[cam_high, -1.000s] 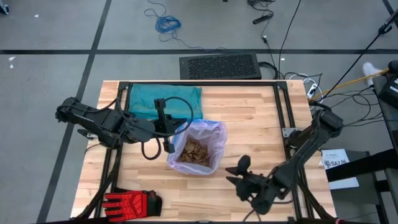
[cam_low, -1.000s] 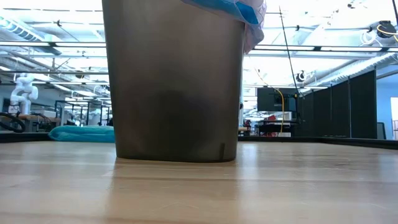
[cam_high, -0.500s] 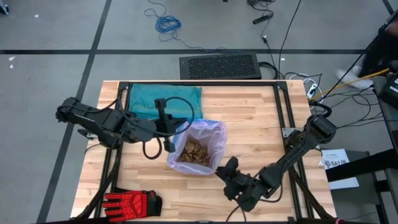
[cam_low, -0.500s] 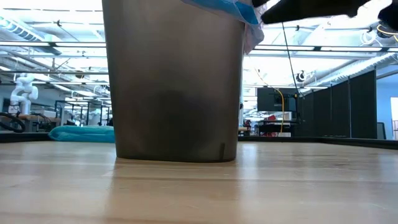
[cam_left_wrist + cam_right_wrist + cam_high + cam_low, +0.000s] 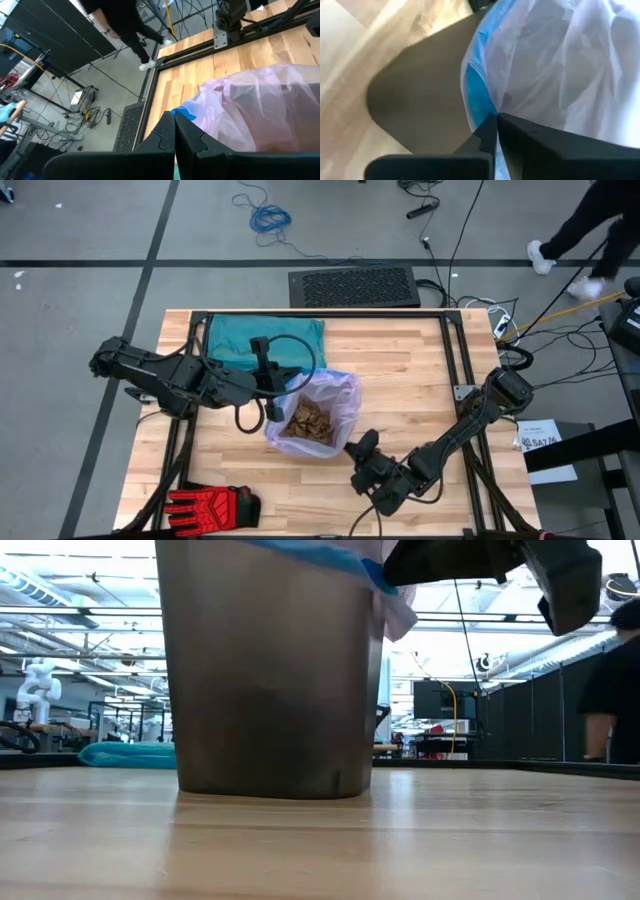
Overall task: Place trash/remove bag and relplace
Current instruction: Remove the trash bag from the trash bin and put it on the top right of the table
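Note:
A dark grey bin (image 5: 270, 670) stands mid-table, lined with the lilac bag (image 5: 325, 395), whose blue rim (image 5: 320, 555) folds over the bin's top edge. Tan paper trash (image 5: 312, 422) lies inside the bag. My left gripper (image 5: 272, 398) is shut at the bag's left side, and my right gripper (image 5: 362, 448) is shut at its near right side. The right gripper (image 5: 470, 560) also shows in the low view beside the bin's top. A folded teal bag (image 5: 265, 340) lies flat on the table's far left. My left gripper pinches the bag's blue rim (image 5: 183, 113) between its two fingertips (image 5: 167, 131), at the left side of the bin's mouth. It comes level from the table's left. My right gripper pinches the bag's blue rim (image 5: 481, 102) where it hangs over the bin's outer wall, at the near right. Its fingers (image 5: 485, 131) come from the table's near right side. Lilac film bunches just past the fingertips.
A red-and-black glove (image 5: 210, 505) lies at the table's near left corner. A black frame (image 5: 450, 330) runs along the table's far and right sides. A person (image 5: 585, 225) walks on the floor beyond the far right corner.
My right gripper has gone toward the table's left, up to the bin, and has shut on the bag's rim. The bin has shifted a little toward the table's left, and the bag's mouth is about as wide open as before.

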Controlling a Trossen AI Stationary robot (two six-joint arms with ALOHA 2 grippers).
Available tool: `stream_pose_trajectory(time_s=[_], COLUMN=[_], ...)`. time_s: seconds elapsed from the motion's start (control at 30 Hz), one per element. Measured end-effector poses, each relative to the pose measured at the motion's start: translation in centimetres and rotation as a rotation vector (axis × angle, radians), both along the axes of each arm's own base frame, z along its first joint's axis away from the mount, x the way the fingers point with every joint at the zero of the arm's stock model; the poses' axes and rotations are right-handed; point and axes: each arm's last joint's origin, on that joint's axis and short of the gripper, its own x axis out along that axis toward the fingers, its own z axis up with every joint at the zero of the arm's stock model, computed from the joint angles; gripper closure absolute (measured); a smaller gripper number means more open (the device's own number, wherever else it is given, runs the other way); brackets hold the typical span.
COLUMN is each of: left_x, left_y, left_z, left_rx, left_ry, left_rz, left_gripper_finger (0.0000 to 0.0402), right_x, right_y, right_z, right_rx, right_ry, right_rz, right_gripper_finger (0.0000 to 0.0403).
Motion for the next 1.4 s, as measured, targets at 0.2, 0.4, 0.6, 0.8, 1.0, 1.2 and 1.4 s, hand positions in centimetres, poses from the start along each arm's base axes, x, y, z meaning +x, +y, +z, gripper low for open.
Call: stream_pose_trajectory(time_s=[0.2, 0.4, 0.6, 0.8, 1.0, 1.2, 1.4], left_x=[0.0, 0.0, 0.0, 0.0, 0.1, 0.5, 0.6], left_y=[0.0, 0.0, 0.0, 0.0, 0.0, -0.5, -0.8], left_z=[0.0, 0.0, 0.0, 0.0, 0.0, -0.4, -0.3], left_rx=[-0.002, -0.002, -0.003, -0.006, -0.009, -0.006, 0.000], left_ry=[-0.002, -0.002, -0.002, -0.004, -0.005, -0.001, -0.011], left_rz=[0.001, 0.001, 0.001, 0.003, 0.004, -0.007, -0.009], left_gripper_finger=[0.0402, 0.0402, 0.0402, 0.0402, 0.0402, 0.0402, 0.0402], right_x=[-0.4, -0.8, -1.8, -3.2, -3.0, -1.1, 0.9], right_y=[0.2, 1.1, 1.5, 0.7, -1.4, -4.4, -7.7], right_z=[0.4, 3.3, 8.1, 11.9, 14.9, 15.6, 15.4], right_rx=[-0.087, -0.102, -0.025, 0.059, 0.169, 0.226, 0.317], right_ry=[-0.030, -0.067, -0.157, -0.239, -0.341, -0.355, -0.349], right_rz=[-0.044, -0.026, 0.000, 0.010, -0.053, -0.078, -0.078], right_gripper_finger=[0.0402, 0.0403, 0.0403, 0.0403, 0.0403, 0.0403, 0.0403])
